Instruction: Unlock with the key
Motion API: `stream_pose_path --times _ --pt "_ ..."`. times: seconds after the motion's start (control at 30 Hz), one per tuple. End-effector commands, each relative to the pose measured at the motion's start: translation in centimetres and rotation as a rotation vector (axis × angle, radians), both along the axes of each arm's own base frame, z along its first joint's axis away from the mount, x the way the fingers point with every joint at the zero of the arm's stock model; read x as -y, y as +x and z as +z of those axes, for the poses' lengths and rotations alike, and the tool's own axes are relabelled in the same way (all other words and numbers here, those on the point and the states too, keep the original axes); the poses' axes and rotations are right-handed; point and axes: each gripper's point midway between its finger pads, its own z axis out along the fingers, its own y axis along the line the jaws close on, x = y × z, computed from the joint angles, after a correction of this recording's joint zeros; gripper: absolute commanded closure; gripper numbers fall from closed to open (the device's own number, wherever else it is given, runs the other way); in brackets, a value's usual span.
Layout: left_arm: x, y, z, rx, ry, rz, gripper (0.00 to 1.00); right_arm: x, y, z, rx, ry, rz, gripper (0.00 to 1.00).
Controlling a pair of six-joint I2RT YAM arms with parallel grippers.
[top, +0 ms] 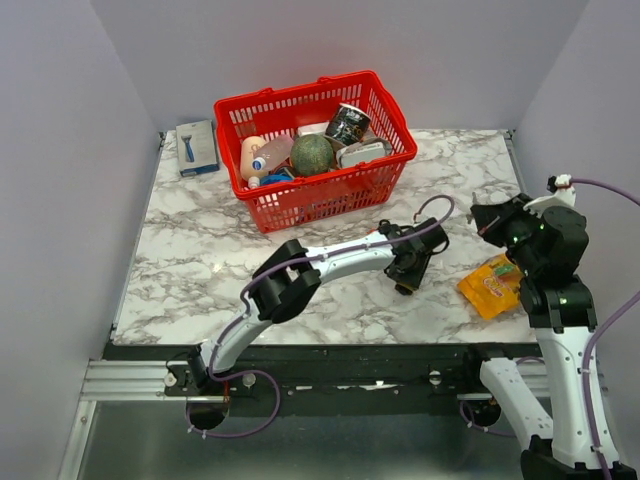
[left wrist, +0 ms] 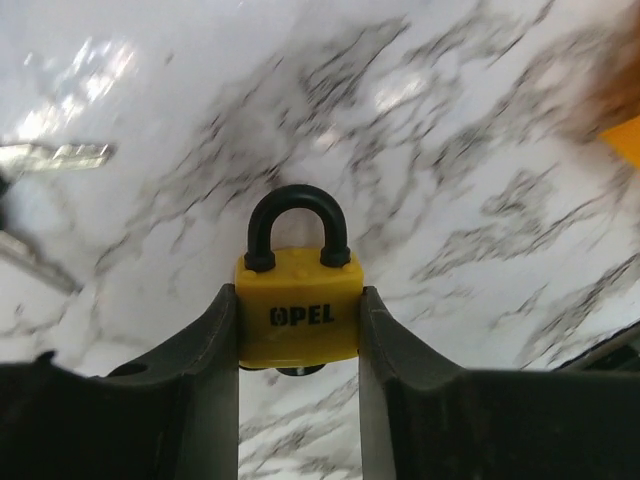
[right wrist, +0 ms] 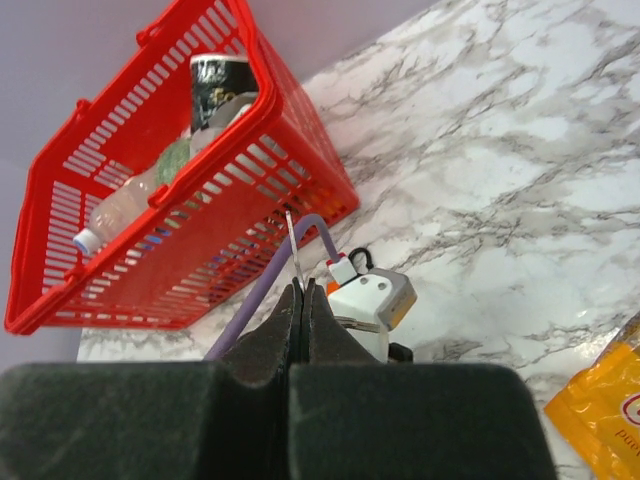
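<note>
A yellow padlock (left wrist: 297, 315) with a black shackle lies on the marble table (left wrist: 480, 160), shackle pointing away from me. My left gripper (left wrist: 297, 292) is shut on it, with a finger pressed to each side of its body. In the top view that gripper (top: 408, 280) points down at the middle of the table and hides the padlock. My right gripper (right wrist: 303, 285) is shut on the key (right wrist: 292, 240), whose thin metal blade sticks up from between the tips. This gripper (top: 487, 222) hovers to the right of the left one, apart from it.
A red basket (top: 390, 165) full of groceries stands at the back centre. A blue box (top: 197, 147) lies at the back left. An orange snack packet (top: 492, 285) lies under the right arm. A blurred metal piece (left wrist: 60, 155) shows left of the padlock.
</note>
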Motion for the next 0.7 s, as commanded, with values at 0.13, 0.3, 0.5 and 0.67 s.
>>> stream_pose_path --times 0.13,0.3,0.5,0.67 --pt "-4.8 1.8 13.5 0.023 -0.326 0.24 1.0 -5.3 -1.9 -1.0 0.066 -0.114 0.401 0.99" --pt "-10.9 2.9 16.4 -0.168 -0.474 0.47 1.0 -8.9 -4.2 -1.7 0.06 -0.16 0.663 0.99" --pt "-14.7 0.3 17.3 -0.267 -0.52 0.55 1.0 -13.5 -6.2 -4.6 -0.061 -0.276 0.895 0.99" --pt "-16.3 -0.8 17.3 -0.289 -0.488 0.58 1.0 -16.4 -7.4 -6.0 -0.104 -0.328 0.985 0.99"
